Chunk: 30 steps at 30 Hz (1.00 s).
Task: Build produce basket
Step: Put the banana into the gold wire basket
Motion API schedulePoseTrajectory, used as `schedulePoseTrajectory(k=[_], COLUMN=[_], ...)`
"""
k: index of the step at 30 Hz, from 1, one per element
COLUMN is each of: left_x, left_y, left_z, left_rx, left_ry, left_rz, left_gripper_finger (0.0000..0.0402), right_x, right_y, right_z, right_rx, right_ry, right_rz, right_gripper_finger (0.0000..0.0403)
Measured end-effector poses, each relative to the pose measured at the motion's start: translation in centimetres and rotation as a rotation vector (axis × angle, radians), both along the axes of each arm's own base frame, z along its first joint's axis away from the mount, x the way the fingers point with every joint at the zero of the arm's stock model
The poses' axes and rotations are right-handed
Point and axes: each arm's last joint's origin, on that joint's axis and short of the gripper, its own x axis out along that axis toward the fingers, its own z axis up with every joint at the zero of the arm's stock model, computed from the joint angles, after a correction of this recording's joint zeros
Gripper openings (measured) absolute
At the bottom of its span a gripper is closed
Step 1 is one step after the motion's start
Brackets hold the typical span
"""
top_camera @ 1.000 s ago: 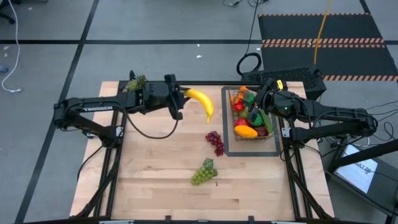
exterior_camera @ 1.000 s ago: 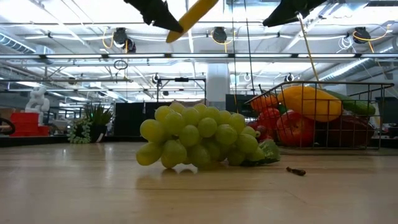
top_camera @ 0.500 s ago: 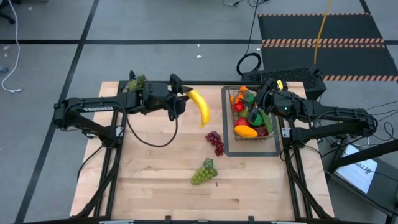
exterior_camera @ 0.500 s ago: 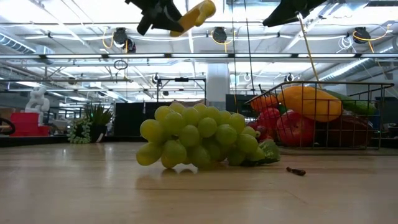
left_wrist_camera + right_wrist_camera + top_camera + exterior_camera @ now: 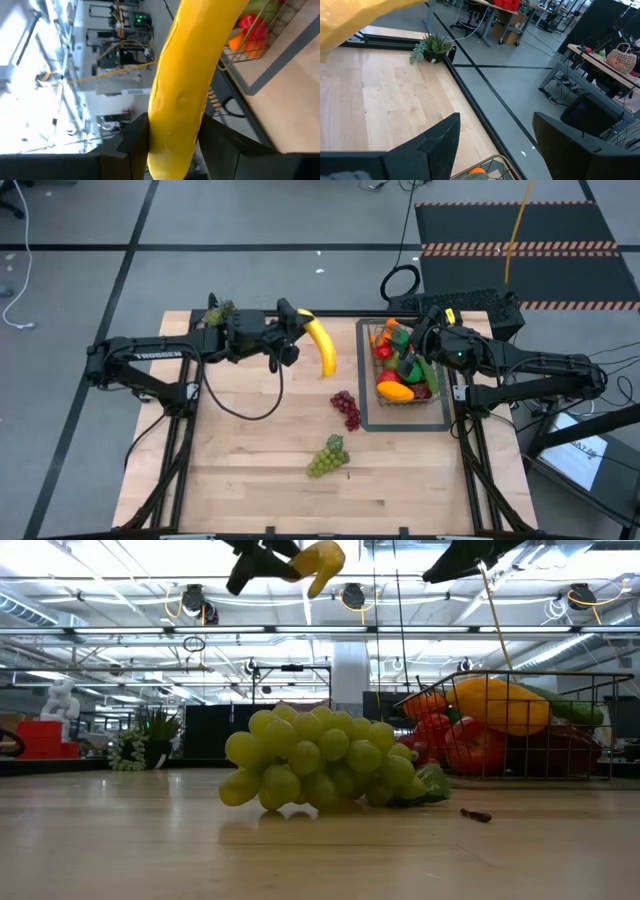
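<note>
The left gripper (image 5: 291,330) is closed on one end of the yellow banana (image 5: 320,348) and holds it in the air, just to the left of the wire-mesh basket (image 5: 441,398). The banana's long axis runs away from the fingers roughly along the basket's near long side, so carrying it sideways over the rim should drop it lengthwise among the produce already inside. The right gripper (image 5: 408,346) hovers over the basket with its fingers apart and nothing between them, while purple grapes (image 5: 346,408) and green grapes (image 5: 327,457) lie on the table (image 5: 240,470) nearer the left arm.

The left gripper (image 5: 296,330) has swung the banana (image 5: 320,346) from slanting outward to hanging nearer its wrist; raised slightly.
</note>
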Motion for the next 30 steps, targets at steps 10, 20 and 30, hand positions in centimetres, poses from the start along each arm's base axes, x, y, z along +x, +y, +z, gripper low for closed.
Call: schedulePoseTrajectory(k=[10,20,30], left_x=[0.12,0.13,0.14], left_y=[0.02,0.02,0.01], left_z=[0.51,0.60,0.59], left_rx=[0.123,0.100,-0.138], left_ry=[0.011,-0.013,-0.148], left_rz=[-0.029,-0.022,0.035], left_gripper_finger=[0.0157,0.0157,0.0157], right_x=[0.00,0.00,0.00], right_y=[0.01,0.01,0.01], right_z=[0.00,0.00,0.00], right_rx=[0.000,0.000,0.000], right_ry=[0.000,0.000,0.000], right_rz=[0.000,0.000,0.000], right_gripper_finger=[0.0246,0.0246,0.0246])
